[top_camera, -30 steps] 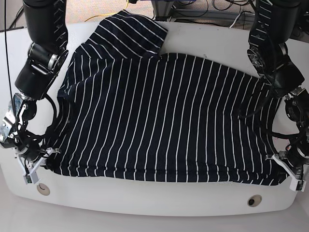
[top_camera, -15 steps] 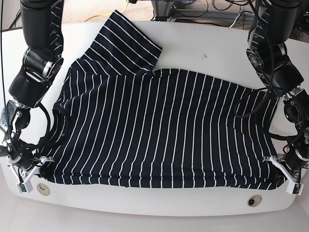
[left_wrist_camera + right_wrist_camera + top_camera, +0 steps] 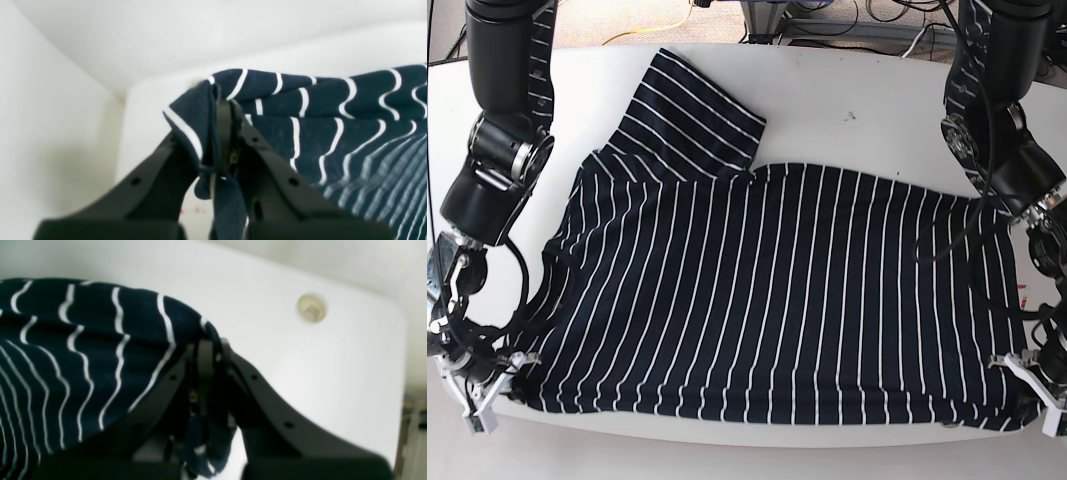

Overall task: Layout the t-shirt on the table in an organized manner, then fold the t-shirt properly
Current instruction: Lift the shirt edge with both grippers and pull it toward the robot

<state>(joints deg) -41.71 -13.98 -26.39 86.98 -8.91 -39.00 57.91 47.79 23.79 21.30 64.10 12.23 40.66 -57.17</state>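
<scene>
Left gripper clamped on one t-shirt corner, right gripper clamped on the other (both at the table's near edge). Shirt spreads away from both toward the far edge, held edge running crosswise between them; neither arm nearer.

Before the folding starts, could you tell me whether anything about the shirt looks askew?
Yes. One sleeve of the t-shirt lies doubled over the body at the table's far side, and the near hem is held up off the table.
</scene>
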